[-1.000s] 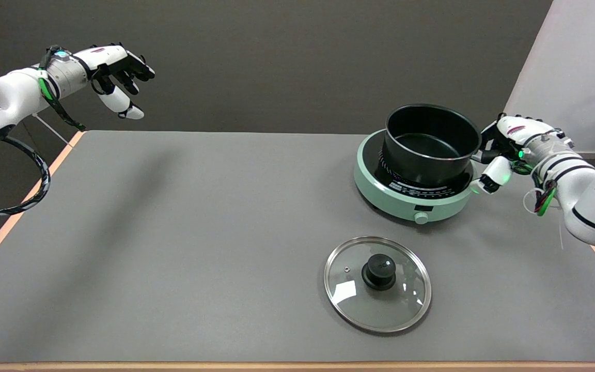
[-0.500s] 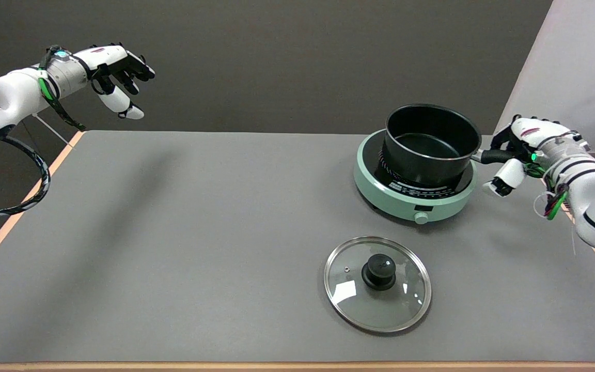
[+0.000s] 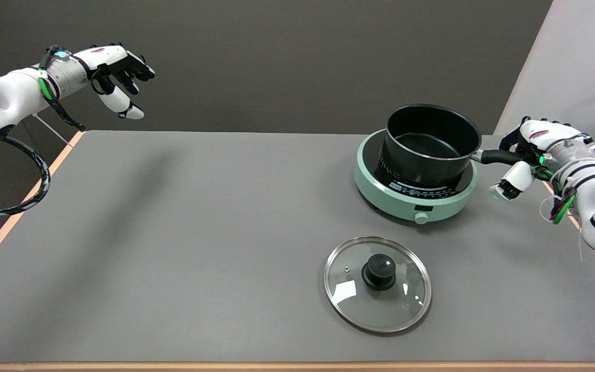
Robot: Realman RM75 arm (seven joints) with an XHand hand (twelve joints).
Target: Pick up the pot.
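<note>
A black pot (image 3: 428,144) stands upright and without its lid on a round mint-green cooker (image 3: 412,201) at the table's far right. Its black handle (image 3: 499,156) sticks out to the right. My right hand (image 3: 532,152) is at the outer end of that handle, with its fingers (image 3: 517,137) arched over the top of the end. The white thumb (image 3: 509,183) hangs apart below the handle and does not touch it. The handle's tip is hidden behind the hand, so I cannot see any contact there.
A glass lid (image 3: 354,289) with a black knob lies flat on the grey table (image 3: 199,232), in front of the cooker. The idle left hand (image 3: 119,70) hangs in the air at the upper left. A pale wall panel (image 3: 576,67) stands behind the right arm.
My right hand has slid to the right along the handle, from close beside the pot's wall out to the handle's end. The pot, cooker and lid have not moved.
</note>
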